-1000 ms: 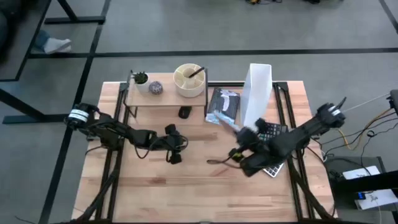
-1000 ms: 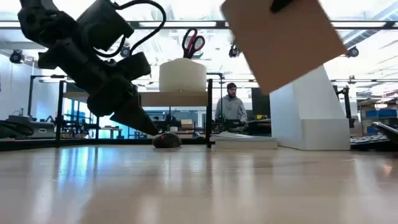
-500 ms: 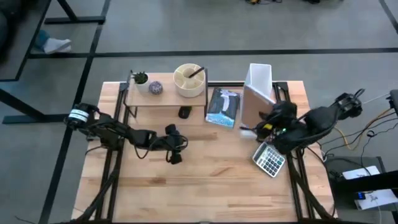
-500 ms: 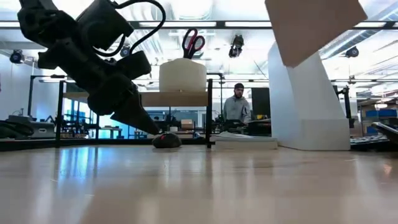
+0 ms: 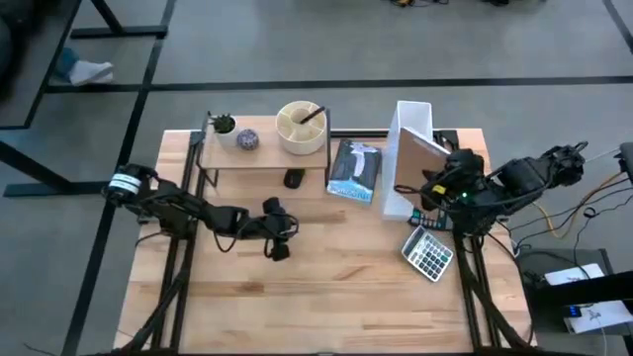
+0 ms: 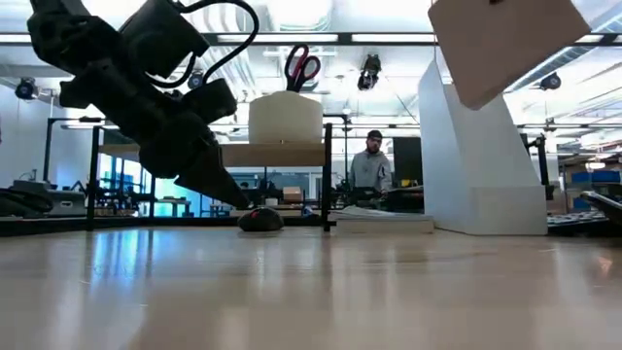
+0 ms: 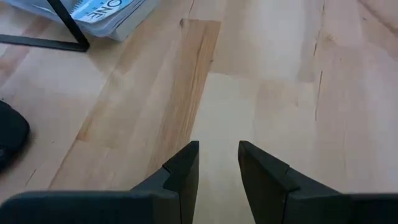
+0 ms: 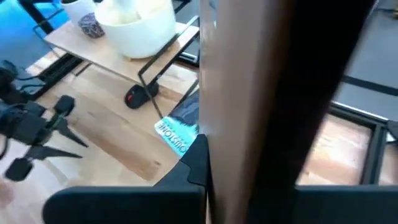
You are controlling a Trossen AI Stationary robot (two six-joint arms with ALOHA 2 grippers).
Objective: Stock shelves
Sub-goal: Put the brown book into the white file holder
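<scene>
My right gripper (image 5: 442, 188) is shut on a flat brown book (image 5: 419, 161), held on edge over the white file holder (image 5: 410, 127) at the far right. In the low view the book (image 6: 496, 44) hangs tilted above the holder (image 6: 476, 165). The shelves (image 5: 259, 156) stand at the far left on thin black legs and carry a cream bowl (image 5: 301, 127), a small plant (image 5: 225, 126) and a patterned ball (image 5: 247, 140). My left gripper (image 5: 276, 230) hovers open over bare wood in front of the shelves (image 7: 217, 158). My right gripper pinches the brown book between its two fingers, one on each flat face (image 8: 249, 124), at the edge that faces the table's right. The fingers (image 8: 194, 167) come from the right, roughly level. The book is lifted clear, on edge and tilted, above the file holder.
A blue magazine (image 5: 354, 170) lies between the shelves and the file holder. A black mouse (image 5: 293, 179) sits under the shelves' front edge. A calculator (image 5: 427, 252) lies at the right, near my right arm. A person stands in the room beyond (image 6: 367, 167).
My right gripper has gone from the middle right of the table toward the far right and up, carrying the brown book. The book has turned so that its brown face shows from above, over the file holder. The calculator now lies uncovered.
</scene>
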